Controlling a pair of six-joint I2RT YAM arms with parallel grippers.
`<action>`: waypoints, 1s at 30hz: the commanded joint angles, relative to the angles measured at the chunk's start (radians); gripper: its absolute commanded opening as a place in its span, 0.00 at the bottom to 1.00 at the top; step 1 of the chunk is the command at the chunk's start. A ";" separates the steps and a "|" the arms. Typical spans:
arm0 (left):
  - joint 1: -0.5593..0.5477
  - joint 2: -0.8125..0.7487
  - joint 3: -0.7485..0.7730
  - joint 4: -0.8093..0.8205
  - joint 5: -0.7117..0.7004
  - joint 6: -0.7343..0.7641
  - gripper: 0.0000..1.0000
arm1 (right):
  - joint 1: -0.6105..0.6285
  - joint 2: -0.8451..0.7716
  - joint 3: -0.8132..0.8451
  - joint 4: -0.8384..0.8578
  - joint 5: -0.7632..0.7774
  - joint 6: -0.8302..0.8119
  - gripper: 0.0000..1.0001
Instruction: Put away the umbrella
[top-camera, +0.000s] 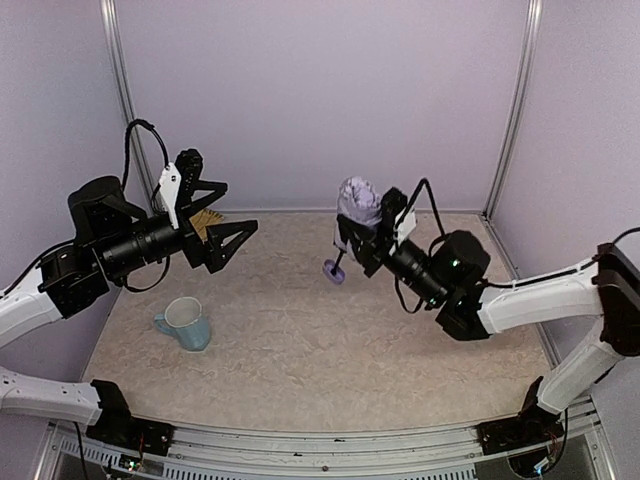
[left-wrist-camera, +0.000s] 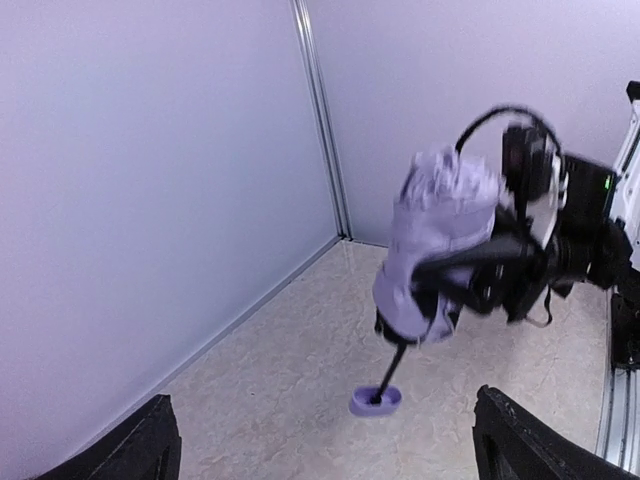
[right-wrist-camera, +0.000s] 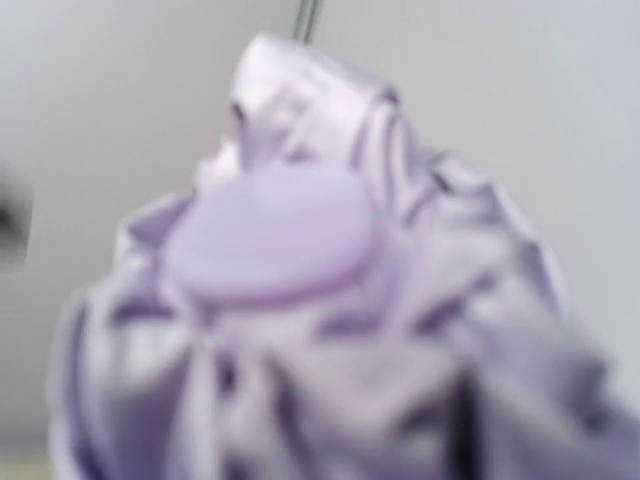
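While right claw (left-wrist-camera: 436, 284) holds umbrella (left-wrist-camera: 440, 210), apparently mid-canopy

The crinkly fabric umbrella (top-camera: 358, 203) is pale lavender, its thin shaft (left-wrist-camera: 392, 368) black; the ceramic mug (top-camera: 186, 325) light blue; the tabletop (top-camera: 300, 340) mottled beige

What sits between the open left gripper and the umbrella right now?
Nothing: only bare tabletop lies between the left gripper and the umbrella in the top view; the left wrist view shows the same.
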 joint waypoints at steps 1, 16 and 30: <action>0.025 0.035 0.005 0.029 0.068 -0.023 0.98 | 0.012 0.329 -0.322 0.448 0.064 0.199 0.00; 0.056 0.043 -0.002 0.004 0.109 -0.023 0.97 | 0.067 0.372 -0.345 0.195 0.145 0.181 0.00; 0.055 -0.011 -0.065 0.027 0.247 0.042 0.87 | -0.002 -0.154 0.074 -0.782 -0.557 -0.031 0.00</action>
